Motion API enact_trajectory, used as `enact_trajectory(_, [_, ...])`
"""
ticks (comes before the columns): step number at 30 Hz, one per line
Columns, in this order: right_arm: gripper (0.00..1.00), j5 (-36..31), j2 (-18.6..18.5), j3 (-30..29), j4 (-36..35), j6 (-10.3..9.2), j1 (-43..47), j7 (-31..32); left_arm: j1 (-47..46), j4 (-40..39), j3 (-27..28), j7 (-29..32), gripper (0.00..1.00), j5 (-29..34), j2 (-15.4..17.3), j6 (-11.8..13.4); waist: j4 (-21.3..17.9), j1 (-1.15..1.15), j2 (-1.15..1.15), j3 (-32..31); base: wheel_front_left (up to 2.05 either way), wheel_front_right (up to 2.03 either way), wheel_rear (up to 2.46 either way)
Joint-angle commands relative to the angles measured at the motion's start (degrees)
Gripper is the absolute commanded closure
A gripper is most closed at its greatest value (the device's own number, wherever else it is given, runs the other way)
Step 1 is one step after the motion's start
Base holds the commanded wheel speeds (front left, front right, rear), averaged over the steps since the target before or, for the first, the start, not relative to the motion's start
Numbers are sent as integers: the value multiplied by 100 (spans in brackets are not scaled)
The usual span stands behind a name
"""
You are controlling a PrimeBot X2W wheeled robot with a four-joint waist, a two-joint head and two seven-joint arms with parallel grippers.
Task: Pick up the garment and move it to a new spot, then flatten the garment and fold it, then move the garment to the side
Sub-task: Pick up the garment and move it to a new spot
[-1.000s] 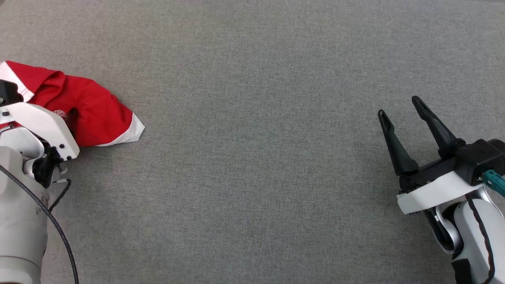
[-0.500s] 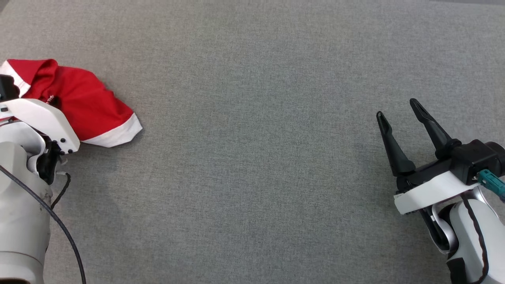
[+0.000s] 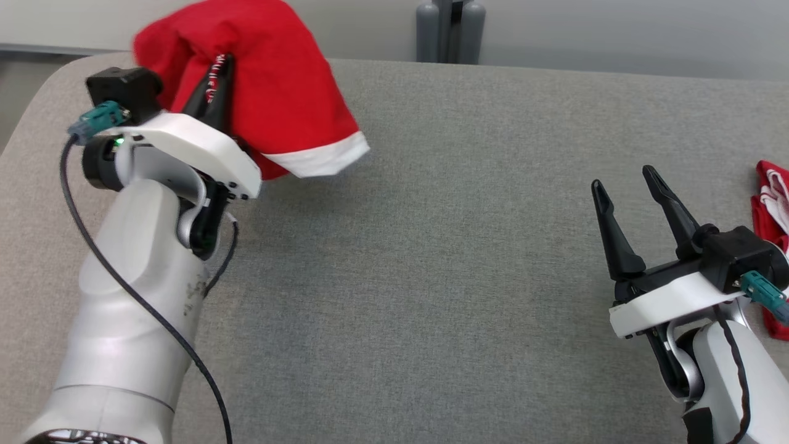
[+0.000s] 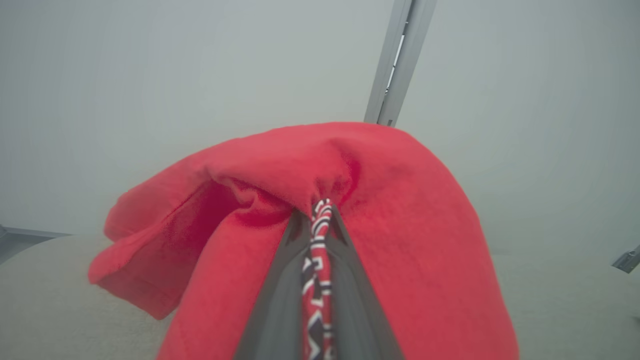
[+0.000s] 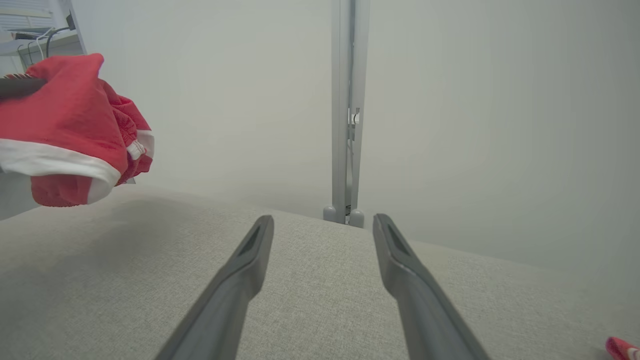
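The garment point(image 3: 277, 92) is red with a white hem band and hangs bunched in the air over the far left of the grey table point(image 3: 431, 246). My left gripper point(image 3: 219, 68) is raised and shut on it. In the left wrist view the left gripper point(image 4: 320, 212) pinches a red, white and dark patterned band of the garment point(image 4: 400, 200), which drapes over both fingers. Low at the right, my right gripper point(image 3: 624, 177) stands open with nothing between its fingers. The right wrist view has the right gripper point(image 5: 324, 220) above bare table and the garment point(image 5: 60, 115) hanging at the far left.
Another red and white cloth point(image 3: 770, 203) lies at the table's right edge beside my right wrist, and a scrap of cloth point(image 5: 620, 347) shows in the right wrist view. A grey post point(image 3: 450, 31) stands behind the far edge. The table's far left corner point(image 3: 37, 92) is rounded.
My left gripper closed on the garment and lifted it off the table. The head camera has tilted up, so the far edge and wall now show. The right gripper has stayed open.
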Motion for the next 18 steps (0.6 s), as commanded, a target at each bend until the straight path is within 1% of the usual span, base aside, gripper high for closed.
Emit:
enact_trajectory(1, [0, -63, 39, -85, 13, 0, 121, -30, 184, -254, -242, 43, 100, -160, -20, -1, -142, 0, 0, -203, 0, 0, 0])
enact_trajectory(5, [0, -105, 195, -245, 14, 0, 137, -31, 451, -987, -891, 218, 100, -578, -152, -3, -340, 0, 0, -339, 0, 0, 0])
enact_trajectory(10, [0, -138, 325, -362, 3, 0, 162, -30, 810, -1752, -1637, 388, 100, -893, -218, -4, -638, 0, 0, -404, 0, 0, 0])
enact_trajectory(15, [0, -162, 427, -528, -38, 0, 146, -30, 1047, -2459, -2276, 404, 100, -1164, -258, -4, -934, 0, 0, -380, 0, 0, 0])
enact_trajectory(16, [0, -158, 464, -605, -46, 0, 130, -30, 1124, -2731, -2460, 347, 100, -1376, -277, -4, -1047, 0, 0, -365, 0, 0, 0])
enact_trajectory(18, [0, -147, 498, -670, -47, 0, 128, -30, 1180, -2895, -2606, 277, 100, -1573, -284, -4, -1145, 0, 0, -338, 0, 0, 0])
